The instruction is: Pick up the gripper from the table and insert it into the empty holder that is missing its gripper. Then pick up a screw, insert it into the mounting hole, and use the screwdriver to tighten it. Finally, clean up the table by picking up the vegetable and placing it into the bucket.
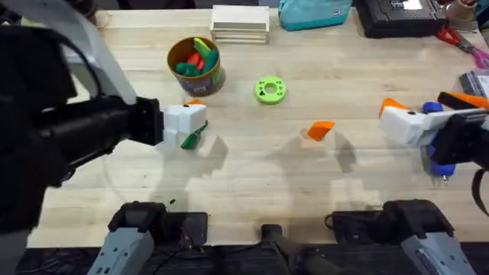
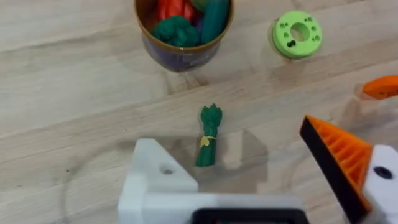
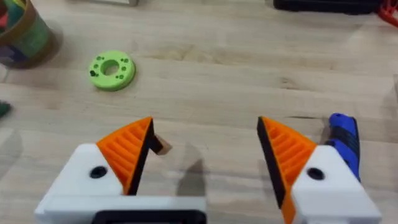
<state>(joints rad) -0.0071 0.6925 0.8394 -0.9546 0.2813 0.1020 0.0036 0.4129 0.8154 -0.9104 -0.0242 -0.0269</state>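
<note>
Tan-walled round bucket [image 1: 196, 66] set behind the dark-green leafy toy vegetable [image 1: 192, 138], lime-green ring-shaped disc [image 1: 270, 90] right of it, loose orange wedge-shaped gripper finger [image 1: 319, 131] placed farther right and nearer

— What else sits on my table?
— A lime-green ring disc [image 1: 270, 90] mid-table, a stack of pale wooden boards [image 1: 240, 23] at the far edge, a teal pouch [image 1: 313, 13] beside them.

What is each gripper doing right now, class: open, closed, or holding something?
Left gripper: open, empty, above the vegetable.
Right gripper: open, holding nothing.
</note>
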